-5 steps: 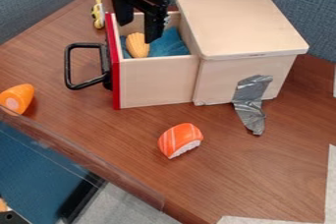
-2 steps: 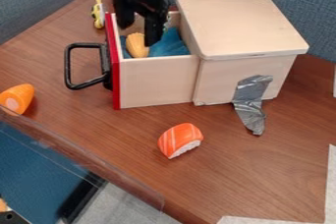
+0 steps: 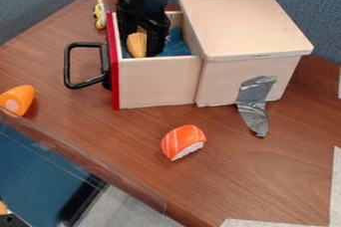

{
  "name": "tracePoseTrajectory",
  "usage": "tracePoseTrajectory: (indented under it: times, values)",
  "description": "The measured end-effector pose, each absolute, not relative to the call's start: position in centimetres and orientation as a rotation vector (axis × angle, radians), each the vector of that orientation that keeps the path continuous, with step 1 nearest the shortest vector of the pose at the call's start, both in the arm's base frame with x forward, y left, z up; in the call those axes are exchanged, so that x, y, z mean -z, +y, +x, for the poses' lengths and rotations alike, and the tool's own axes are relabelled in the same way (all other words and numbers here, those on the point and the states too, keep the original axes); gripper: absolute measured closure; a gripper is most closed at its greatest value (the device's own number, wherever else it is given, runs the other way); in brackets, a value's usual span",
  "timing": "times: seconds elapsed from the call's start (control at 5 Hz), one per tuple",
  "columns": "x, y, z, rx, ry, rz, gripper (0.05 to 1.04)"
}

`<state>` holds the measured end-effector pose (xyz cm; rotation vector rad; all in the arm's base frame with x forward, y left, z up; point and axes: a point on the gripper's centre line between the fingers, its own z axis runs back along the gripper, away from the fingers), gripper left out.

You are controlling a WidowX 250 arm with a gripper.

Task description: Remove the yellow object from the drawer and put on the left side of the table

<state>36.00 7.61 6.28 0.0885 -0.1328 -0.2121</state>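
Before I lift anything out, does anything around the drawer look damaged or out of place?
One thing: crumpled silver tape runs from the side of the wooden box down onto the table. It looks like a makeshift fix, perhaps anchoring the box. I see no spill.

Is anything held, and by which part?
Can't tell: the gripper is down in the open drawer at the yellow object, but a grip isn't certain.

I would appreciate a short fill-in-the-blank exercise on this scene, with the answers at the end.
In the drawer, the gripper is down at the object coloured ____. The cloth in there is ____. The drawer's front panel is ____. Its handle is ____.

Missing words: yellow; blue; red; black.
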Motion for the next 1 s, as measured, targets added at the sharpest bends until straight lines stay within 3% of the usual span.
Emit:
tracePoseTrajectory:
  times: [0.2, 0.6, 1.0]
  values:
    - [-5.9, 7.8, 36.0, 0.205, -0.125, 0.096, 0.32]
    - [-6.0, 7.4, 35.7, 0.222, -0.131, 0.067, 0.321]
    - [-13.7, 8.3, 34.0, 0.192, -0.282, -0.082, 0.321]
